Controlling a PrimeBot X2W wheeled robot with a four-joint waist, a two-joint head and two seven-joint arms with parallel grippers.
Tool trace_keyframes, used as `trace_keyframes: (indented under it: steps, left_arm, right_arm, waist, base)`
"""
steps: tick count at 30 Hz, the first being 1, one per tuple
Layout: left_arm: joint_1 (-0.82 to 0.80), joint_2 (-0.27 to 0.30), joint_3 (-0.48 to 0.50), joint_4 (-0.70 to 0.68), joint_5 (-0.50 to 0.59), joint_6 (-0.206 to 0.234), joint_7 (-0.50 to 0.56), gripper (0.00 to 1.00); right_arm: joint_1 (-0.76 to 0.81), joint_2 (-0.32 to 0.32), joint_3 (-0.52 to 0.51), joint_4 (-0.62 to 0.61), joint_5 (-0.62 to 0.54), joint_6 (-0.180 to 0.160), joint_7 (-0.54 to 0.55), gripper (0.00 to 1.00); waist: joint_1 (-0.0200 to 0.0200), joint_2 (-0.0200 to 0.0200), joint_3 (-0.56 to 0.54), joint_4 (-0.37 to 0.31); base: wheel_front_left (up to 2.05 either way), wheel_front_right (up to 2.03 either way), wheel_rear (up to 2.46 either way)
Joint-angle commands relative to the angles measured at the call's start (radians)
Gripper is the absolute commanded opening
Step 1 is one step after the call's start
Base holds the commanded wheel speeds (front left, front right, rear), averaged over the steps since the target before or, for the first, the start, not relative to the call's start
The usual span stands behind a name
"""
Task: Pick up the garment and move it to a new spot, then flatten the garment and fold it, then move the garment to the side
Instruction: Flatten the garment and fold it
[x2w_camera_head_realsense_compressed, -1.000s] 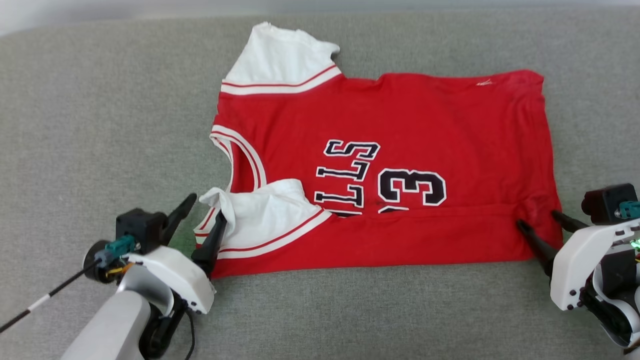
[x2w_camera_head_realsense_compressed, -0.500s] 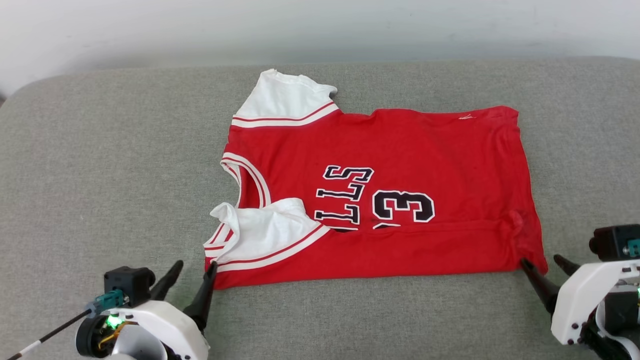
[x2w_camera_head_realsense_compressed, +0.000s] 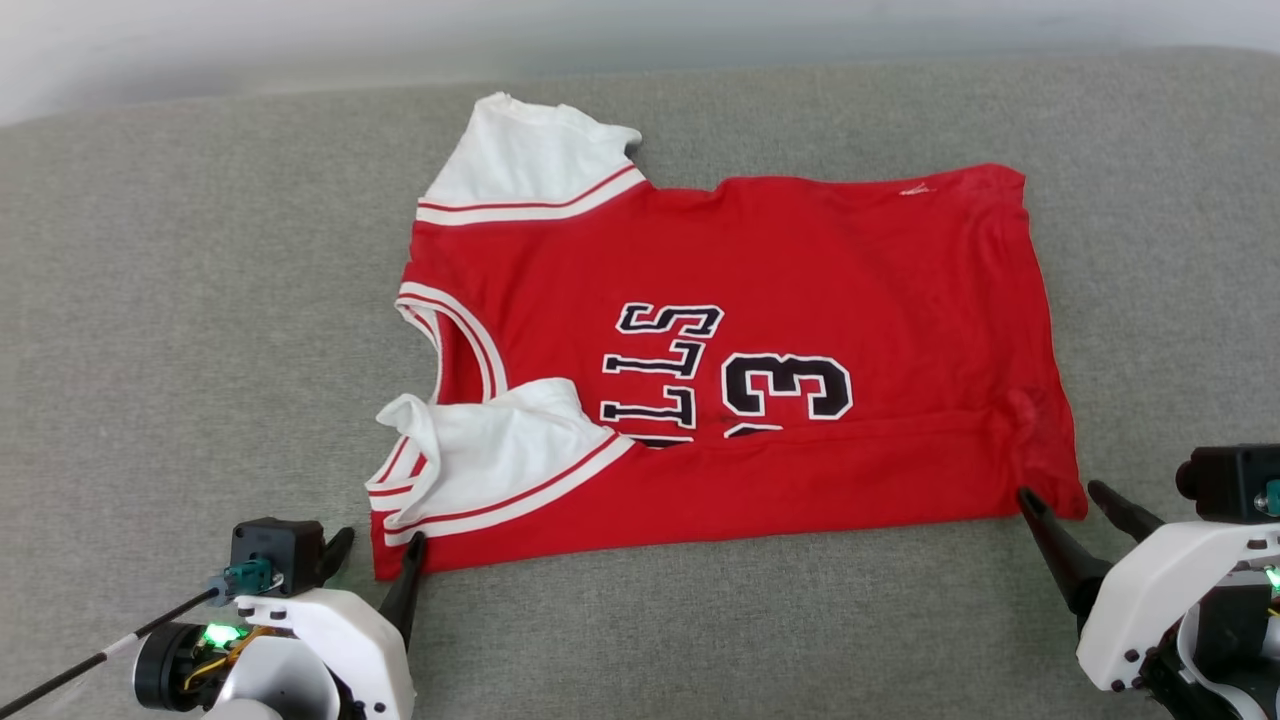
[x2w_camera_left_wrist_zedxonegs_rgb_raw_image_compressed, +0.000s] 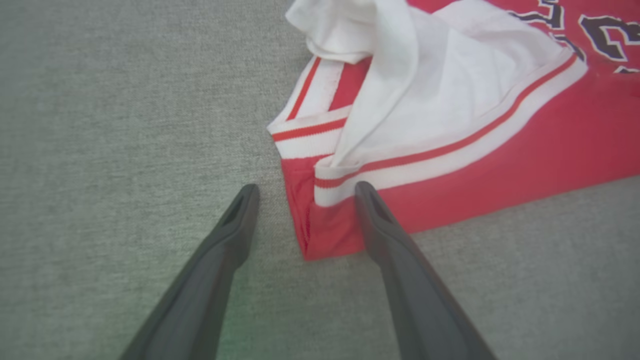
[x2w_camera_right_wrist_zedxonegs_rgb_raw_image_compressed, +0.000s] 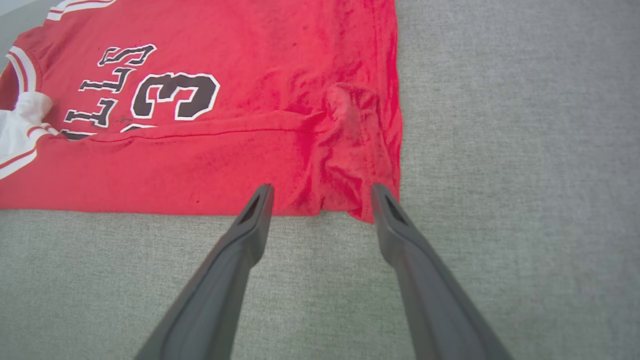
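Left gripper (x2w_camera_head_realsense_compressed: 378, 548) and right gripper (x2w_camera_head_realsense_compressed: 1060, 492), both spread wide and holding nothing, at the two near corners of the garment (x2w_camera_head_realsense_compressed: 750, 300).

The garment lies flat on the grey surface (x2w_camera_head_realsense_compressed: 200, 300), about midway across it. Its long axis runs left to right, parallel to the near edge, with the collar end toward the left and the hem (x2w_camera_head_realsense_compressed: 1040, 330) toward the right. A near strip is already turned over onto the body and covers the lower part of the lettering. The near sleeve (x2w_camera_head_realsense_compressed: 500, 440) lies bunched on that fold, and the far sleeve (x2w_camera_head_realsense_compressed: 520, 160) juts toward the far edge.

In the left wrist view the shoulder-end corner sits between the fingers of the left gripper (x2w_camera_left_wrist_zedxonegs_rgb_raw_image_compressed: 306, 192), with one finger (x2w_camera_left_wrist_zedxonegs_rgb_raw_image_compressed: 370, 210) crossing the red edge (whether it touches cannot be told). In the right wrist view the hem corner sits between the fingers of the right gripper (x2w_camera_right_wrist_zedxonegs_rgb_raw_image_compressed: 322, 190), where the cloth is puckered.

Each arm is nearer its own end, and the garment lies ahead of both, away from the robot.

There is broad bare room to the left and right and a narrower band on the near side. The far sleeve lies nearer the far edge. A fold or carry along the long axis therefore seems to have the most freedom.
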Motion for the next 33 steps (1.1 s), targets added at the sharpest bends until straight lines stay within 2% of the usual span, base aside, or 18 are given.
trace_keyframes:
  steps: [1, 3, 8, 9, 10, 11, 17, 24, 33]
  left_arm:
    - [-0.005, 0.004, -0.002, 0.007, 0.004, 0.005, 0.005, 1.0]
    - [-0.009, 0.009, -0.012, 0.022, 0.01, 0.014, 0.031, 1.0]
    - [0.008, 0.0, -0.063, 0.064, -0.02, -0.009, 0.128, 0.99]
    - [0.014, -0.004, -0.078, 0.073, -0.023, -0.018, 0.148, 0.47]
    - [0.019, -0.008, -0.09, 0.081, -0.028, -0.026, 0.163, 0.3]
    - [0.019, -0.012, -0.099, 0.086, -0.031, -0.032, 0.171, 0.0]
    - [0.012, -0.031, -0.096, 0.074, -0.035, -0.062, 0.113, 0.0]
    - [-0.014, -0.009, -0.084, -0.002, 0.028, -0.042, 0.025, 0.0]
    - [-0.016, 0.013, -0.093, -0.139, 0.057, -0.034, 0.012, 0.0]
  right_arm:
    - [0.001, 0.006, 0.001, -0.008, -0.009, 0.0, 0.003, 1.0]
    - [0.0, 0.009, 0.0, -0.028, -0.009, 0.0, 0.006, 1.0]
    - [-0.001, 0.007, -0.004, -0.059, -0.023, 0.0, 0.016, 1.0]
    - [-0.001, 0.003, -0.004, -0.063, -0.03, 0.0, 0.018, 1.0]
    - [-0.001, -0.003, -0.001, -0.066, -0.035, 0.0, 0.02, 1.0]
    - [-0.001, -0.014, 0.005, -0.068, -0.044, 0.0, 0.021, 1.0]
    - [0.013, -0.077, 0.012, -0.051, -0.084, 0.0, 0.038, 1.0]
    - [0.018, -0.128, 0.006, -0.003, -0.088, 0.0, 0.087, 1.0]
    - [-0.042, -0.108, -0.05, 0.096, -0.128, 0.0, 0.125, 1.0]
  waist:
    - [0.0001, 0.0, 0.012, -0.009]
    - [0.0001, 0.0, 0.025, -0.013]
    - [0.0001, 0.0, 0.051, -0.019]
    - [0.0001, 0.0, 0.054, -0.019]
    - [0.0001, 0.0, 0.054, -0.019]
    - [0.0001, 0.0, 0.053, -0.018]
    - [0.0001, 0.0, 0.009, -0.002]
    - [0.0001, 0.0, -0.045, 0.028]
    - [0.0001, 0.0, -0.009, 0.078]
  base:
    - [0.0, 0.0, 0.0]
    - [0.0, 0.0, 0.0]
    - [0.0, 0.0, 0.0]
    - [0.0, 0.0, 0.0]
    - [0.0, 0.0, 0.0]
    - [0.0, 0.0, 0.0]
    - [0.0, 0.0, 0.0]
    - [0.0, 0.0, 0.0]
    - [0.0, 0.0, 0.0]
